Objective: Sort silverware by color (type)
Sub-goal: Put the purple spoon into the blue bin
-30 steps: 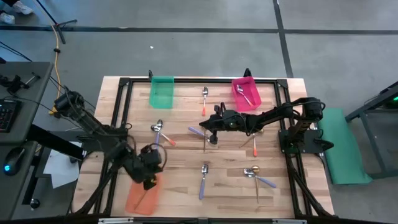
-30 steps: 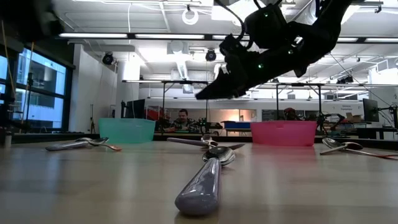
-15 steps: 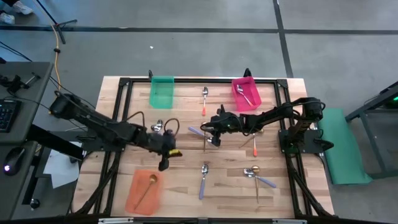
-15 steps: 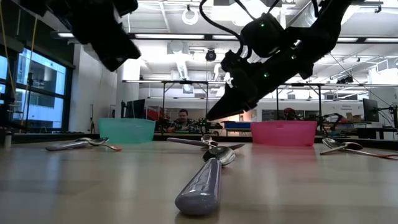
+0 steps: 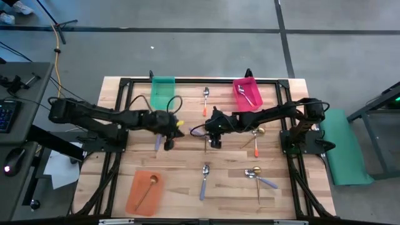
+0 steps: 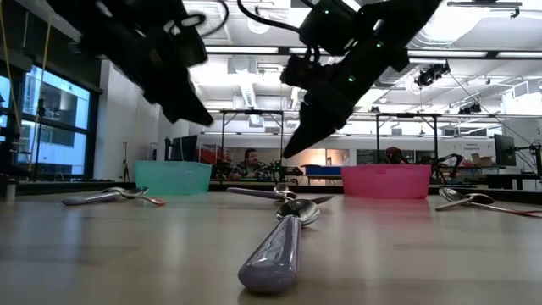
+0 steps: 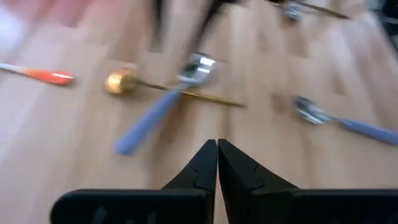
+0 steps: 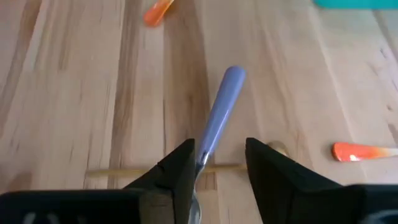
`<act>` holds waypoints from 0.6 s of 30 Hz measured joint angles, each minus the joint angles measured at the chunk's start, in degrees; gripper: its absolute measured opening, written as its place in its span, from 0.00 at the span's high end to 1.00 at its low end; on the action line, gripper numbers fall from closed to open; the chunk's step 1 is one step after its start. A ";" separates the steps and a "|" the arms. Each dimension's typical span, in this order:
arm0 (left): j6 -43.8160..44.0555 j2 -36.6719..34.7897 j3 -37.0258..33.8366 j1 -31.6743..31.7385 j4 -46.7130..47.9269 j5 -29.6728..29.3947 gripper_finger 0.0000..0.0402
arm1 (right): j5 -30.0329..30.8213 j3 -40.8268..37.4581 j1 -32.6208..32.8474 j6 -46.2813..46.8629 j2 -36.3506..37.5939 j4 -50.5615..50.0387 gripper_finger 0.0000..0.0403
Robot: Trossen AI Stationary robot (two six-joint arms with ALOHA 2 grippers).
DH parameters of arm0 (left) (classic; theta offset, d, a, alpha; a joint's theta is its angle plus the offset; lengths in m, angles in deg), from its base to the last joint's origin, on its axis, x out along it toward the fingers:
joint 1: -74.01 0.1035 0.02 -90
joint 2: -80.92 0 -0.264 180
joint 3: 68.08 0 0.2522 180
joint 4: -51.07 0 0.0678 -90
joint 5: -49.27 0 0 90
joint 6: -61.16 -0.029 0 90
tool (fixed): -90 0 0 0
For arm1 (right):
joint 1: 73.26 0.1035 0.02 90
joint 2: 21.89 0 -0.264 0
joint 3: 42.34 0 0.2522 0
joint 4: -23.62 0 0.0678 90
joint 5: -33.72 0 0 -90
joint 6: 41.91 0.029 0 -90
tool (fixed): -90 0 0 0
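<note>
High view, left to right: an orange bin (image 5: pixel 142 193) holds a gold spoon (image 5: pixel 150 182). The left tool (image 5: pixel 167 145), fingers pressed together and empty, hovers mid-tabletop (image 5: pixel 187 187). The right tool (image 5: pixel 214 143) stands spread around a lavender-handled spoon (image 8: pixel 219 112) lying across a thin gold spoon (image 5: pixel 205 142).

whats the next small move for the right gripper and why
Probably lower and close on the lavender-handled spoon. The right gripper is open with its fingers either side of that handle, some way above the table, and a thin gold spoon lies crosswise beneath. The left gripper is shut and empty, hovering elsewhere.
</note>
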 joint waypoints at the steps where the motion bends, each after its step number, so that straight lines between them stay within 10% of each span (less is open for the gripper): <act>1: -0.63 0.56 0.00 1.49 -0.17 0.63 0.96 | 0.57 -0.39 0.05 -0.57 0.50 -0.35 0.72; 7: -4.71 5.96 0.45 6.47 -3.77 8.21 0.86 | 2.73 -10.25 -0.20 0.27 7.21 7.46 0.97; 18: -16.12 22.33 12.94 7.29 -0.62 9.18 0.66 | 1.85 -26.63 1.30 4.58 19.39 29.43 0.95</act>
